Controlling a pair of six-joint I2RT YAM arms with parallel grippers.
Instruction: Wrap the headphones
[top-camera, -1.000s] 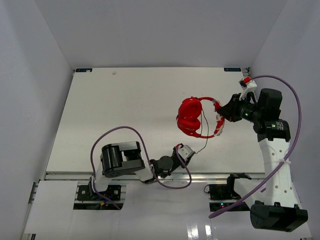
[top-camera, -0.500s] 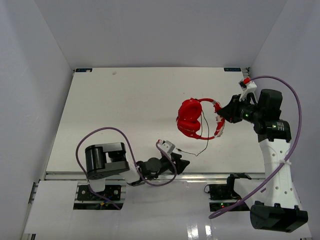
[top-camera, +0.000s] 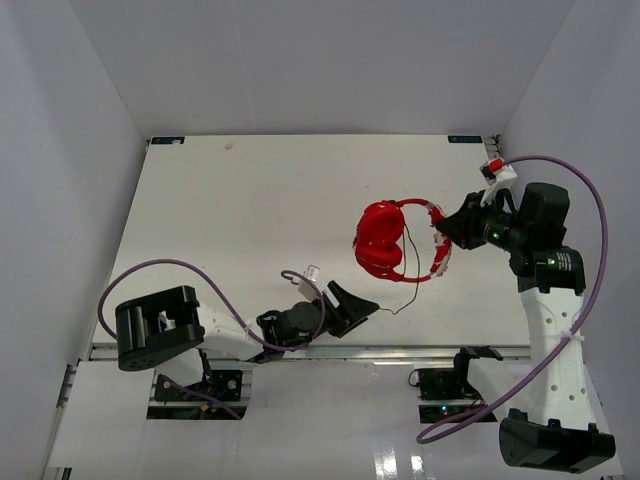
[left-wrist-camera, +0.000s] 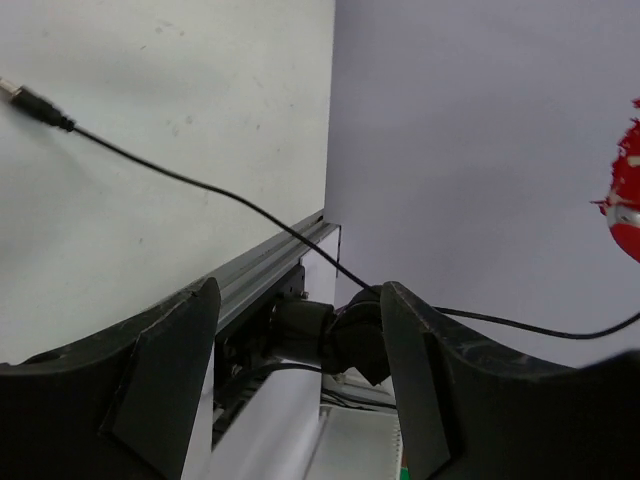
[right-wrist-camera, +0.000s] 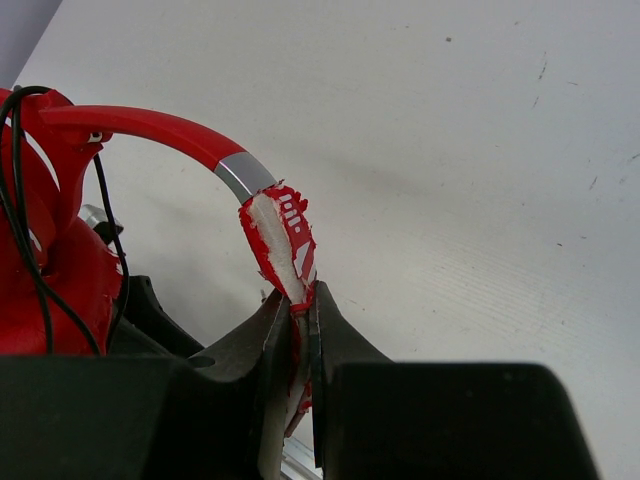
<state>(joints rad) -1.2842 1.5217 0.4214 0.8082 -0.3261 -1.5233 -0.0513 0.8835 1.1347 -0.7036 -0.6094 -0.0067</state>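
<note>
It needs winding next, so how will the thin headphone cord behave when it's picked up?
Probably floppy: the cord sags in loose curves from the headphones to its plug. Likely very light and thin, so it could slip through the open left gripper unless pinched firmly. The plug end will probably trail behind.

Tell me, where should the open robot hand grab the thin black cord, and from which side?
Grab the cord on its loose stretch just behind the plug, which trails on the table. Come from the near edge with the open left gripper, jaws across it. The right gripper pinches the headband, so that end is probably steady.
</note>
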